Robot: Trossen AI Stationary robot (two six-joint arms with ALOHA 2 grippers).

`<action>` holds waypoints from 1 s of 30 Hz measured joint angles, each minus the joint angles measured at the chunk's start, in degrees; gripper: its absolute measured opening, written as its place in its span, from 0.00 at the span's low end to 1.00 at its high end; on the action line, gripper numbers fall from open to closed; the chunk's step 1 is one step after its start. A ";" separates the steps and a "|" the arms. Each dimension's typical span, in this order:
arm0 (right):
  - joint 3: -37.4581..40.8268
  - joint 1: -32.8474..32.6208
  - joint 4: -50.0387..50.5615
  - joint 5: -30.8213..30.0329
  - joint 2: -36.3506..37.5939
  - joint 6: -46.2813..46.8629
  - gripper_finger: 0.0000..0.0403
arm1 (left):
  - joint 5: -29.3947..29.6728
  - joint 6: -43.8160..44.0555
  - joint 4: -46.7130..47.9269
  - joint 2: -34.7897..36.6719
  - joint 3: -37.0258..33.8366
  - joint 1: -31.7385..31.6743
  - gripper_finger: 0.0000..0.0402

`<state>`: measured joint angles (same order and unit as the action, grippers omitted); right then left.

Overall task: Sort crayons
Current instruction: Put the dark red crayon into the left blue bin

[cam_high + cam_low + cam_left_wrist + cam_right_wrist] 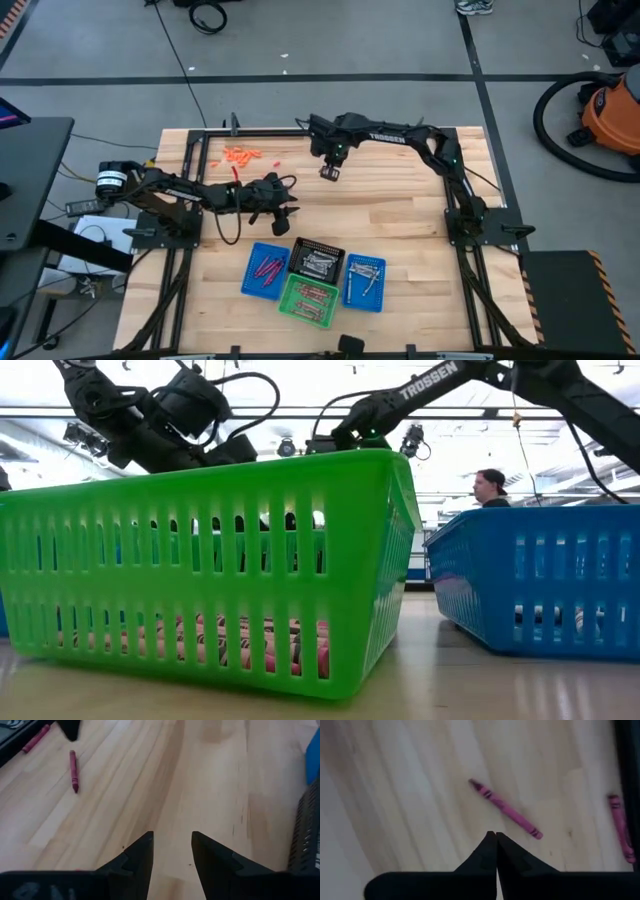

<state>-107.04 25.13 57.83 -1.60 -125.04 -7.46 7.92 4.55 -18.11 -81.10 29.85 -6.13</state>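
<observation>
My left gripper (283, 208) hung over the middle of the wooden table (400, 215), just above the cluster of baskets, with its fingers (141, 855) spread apart and nothing between them. Bare wood showed in the gap. From that wrist, a dark red crayon (73, 770) lay alone on the boards well ahead, and a second one (35, 739) lay farther off near a dark edge.

My right gripper (329, 172) hung over the far-middle part of the table, pointing down. Its fingers (482, 855) were pressed together at the tips and held nothing. A pink crayon (506, 809) lay on the wood just beyond those tips, not touching them; another pink crayon (620, 827) lay near the table frame.

A loose pile of orange crayons (240, 155) sat at the far left part of the table, with one red crayon (236, 173) beside it.

Four baskets stood together at the near edge: a blue basket (264, 271) holding reddish crayons, a black basket (317, 263) holding grey ones, a green basket (308, 300) holding reddish ones, and a second blue basket (365, 281) with a few light sticks.

A person (491, 487) stood in the room beyond the table.
</observation>
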 joint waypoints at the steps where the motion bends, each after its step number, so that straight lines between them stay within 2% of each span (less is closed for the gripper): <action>1: 0.71 -0.33 -0.18 -0.52 0.03 -1.52 0.03 | 0.02 0.29 0.23 0.00 0.00 -0.02 0.36; 7: 5.67 0.42 -7.72 0.78 0.01 -8.66 0.11 | -0.02 -0.05 -1.80 1.37 0.00 1.19 0.36; 19: 7.60 2.51 -14.73 1.24 -0.51 -12.25 0.43 | -0.06 0.18 -2.22 1.40 0.02 1.86 0.36; 23: 7.52 2.84 -15.13 1.38 -0.92 -12.39 0.45 | -0.06 0.18 -2.29 1.38 0.02 1.86 0.36; 30: 7.60 3.94 -14.93 2.28 -3.53 -12.70 0.43 | -0.09 0.21 -2.73 1.36 0.02 1.97 0.36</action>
<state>-99.44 29.07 42.90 0.67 -128.57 -20.15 7.83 4.75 -20.84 -79.75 29.87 -4.16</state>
